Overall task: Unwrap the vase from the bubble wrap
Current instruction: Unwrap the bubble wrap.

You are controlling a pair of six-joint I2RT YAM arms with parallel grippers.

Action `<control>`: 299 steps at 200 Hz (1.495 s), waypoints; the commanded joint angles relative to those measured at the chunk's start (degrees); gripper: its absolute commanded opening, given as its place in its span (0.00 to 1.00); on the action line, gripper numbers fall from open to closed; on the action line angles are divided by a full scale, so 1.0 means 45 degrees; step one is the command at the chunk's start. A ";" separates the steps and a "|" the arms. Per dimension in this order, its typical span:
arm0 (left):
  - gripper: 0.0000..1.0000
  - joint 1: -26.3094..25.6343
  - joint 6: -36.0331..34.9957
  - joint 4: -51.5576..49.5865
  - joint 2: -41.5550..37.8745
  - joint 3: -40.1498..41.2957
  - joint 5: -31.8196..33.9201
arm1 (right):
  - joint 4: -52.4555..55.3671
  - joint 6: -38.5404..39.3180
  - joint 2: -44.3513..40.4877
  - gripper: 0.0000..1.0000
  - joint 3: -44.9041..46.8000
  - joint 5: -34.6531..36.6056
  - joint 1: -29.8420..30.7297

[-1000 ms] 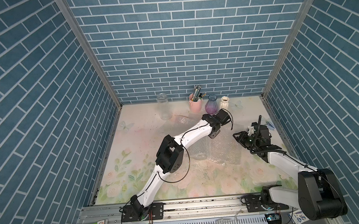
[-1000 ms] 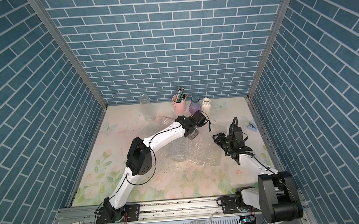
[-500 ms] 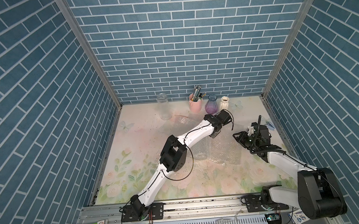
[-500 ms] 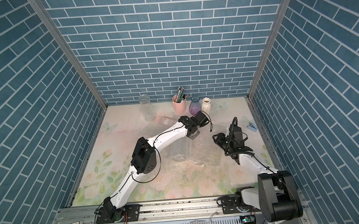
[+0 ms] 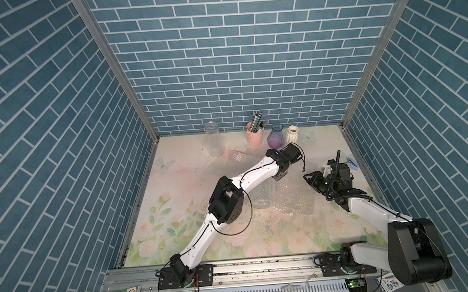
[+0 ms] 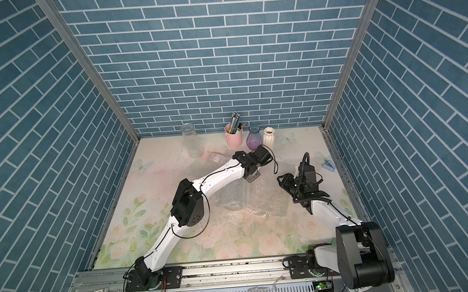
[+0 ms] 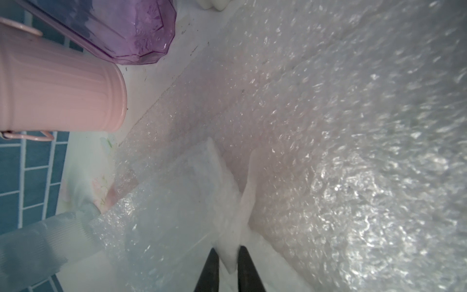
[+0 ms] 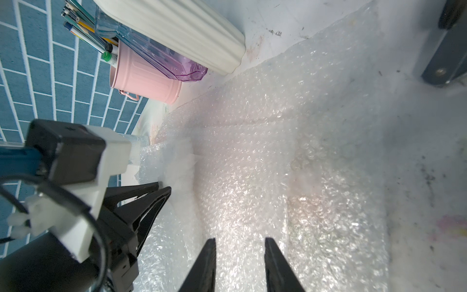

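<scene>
The bubble wrap [image 5: 291, 197] [image 6: 262, 198] lies crumpled across the middle of the floral table. A clear glass vase [image 5: 259, 202] [image 6: 232, 201] shows dimly through the wrap's left end. My left gripper [image 5: 279, 176] [image 7: 228, 252] reaches down at the wrap's far edge and is shut on a raised white fold of it. In the right wrist view the left gripper [image 8: 164, 188] pinches that same fold. My right gripper [image 5: 310, 178] [image 8: 240, 247] hovers open over the wrap's right side with nothing between its fingers.
Along the back wall stand a tall clear jar [image 5: 214, 139], a pink pencil cup [image 5: 255, 137], a purple glass vase [image 5: 276, 138] and a white ribbed vase [image 5: 292, 133]. The bubble wrap [image 5: 235, 160] lies in front of them.
My left gripper has closed onto the fold of bubble wrap after shifting slightly along the wrap's far edge. The right arm has not moved.
</scene>
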State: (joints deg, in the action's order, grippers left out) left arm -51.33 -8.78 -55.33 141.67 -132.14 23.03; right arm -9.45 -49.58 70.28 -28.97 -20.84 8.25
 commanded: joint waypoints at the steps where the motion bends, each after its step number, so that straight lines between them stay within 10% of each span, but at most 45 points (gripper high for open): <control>1: 0.09 -0.0100 -0.0208 -0.0205 -0.0260 -0.0184 -0.0141 | -0.0053 0.0257 0.0075 0.34 -0.0159 -0.0134 0.0059; 145: 0.02 -0.0114 -0.0062 -0.0282 -0.1087 -0.0188 -0.0254 | 0.0085 0.0276 -0.0408 0.33 -0.0046 -0.0210 0.0095; 220: 0.69 0.0144 0.1005 -0.0312 -0.1855 -0.0197 -0.1027 | -0.0106 0.0177 -0.0547 0.34 -0.0163 -0.0069 0.0971; 299: 0.76 0.1373 0.3117 0.0445 -0.4265 0.2913 -0.2474 | -0.0578 -0.0192 0.0286 0.34 -0.0985 0.0412 0.2564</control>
State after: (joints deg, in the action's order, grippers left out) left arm -47.07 0.80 -53.82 124.77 -123.92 15.03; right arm -10.52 -49.67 70.28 -30.26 -20.18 18.20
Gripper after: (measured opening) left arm 0.759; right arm 0.339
